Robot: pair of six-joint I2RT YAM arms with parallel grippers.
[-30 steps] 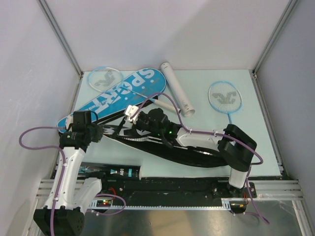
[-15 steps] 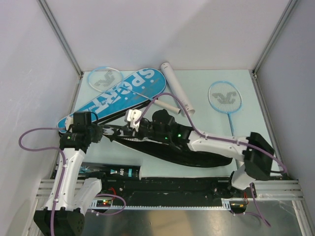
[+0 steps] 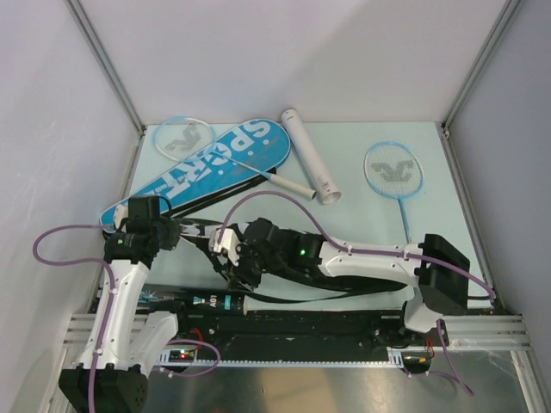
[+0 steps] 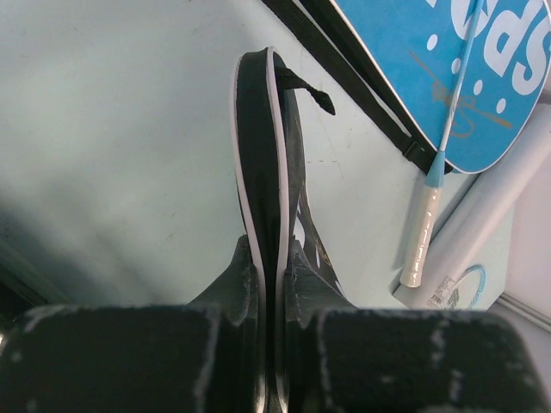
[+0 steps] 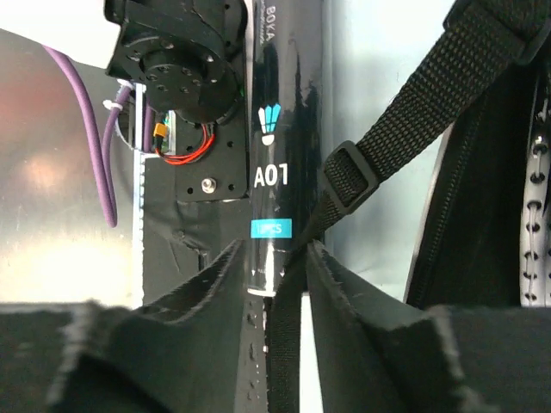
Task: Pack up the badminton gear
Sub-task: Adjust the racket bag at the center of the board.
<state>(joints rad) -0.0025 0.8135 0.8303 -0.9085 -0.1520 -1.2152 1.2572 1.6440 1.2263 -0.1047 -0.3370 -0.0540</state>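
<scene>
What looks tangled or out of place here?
A black webbing strap hangs above the black shuttle tube, running right between the right gripper's parted fingers; it looks likely to snag there.

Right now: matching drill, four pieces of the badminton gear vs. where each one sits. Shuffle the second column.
Things:
1. blue racket-shaped "SPORT" cover
2. white cylindrical shuttle tube
3. glossy black shuttle tube marked A01
4. black racket cover with white piping

Places:
A. clamped between the left fingers
B. along the near edge
C. back left, lying diagonally
D. back middle, lying diagonally

Pairs: 1-C, 2-D, 3-B, 4-A
</scene>
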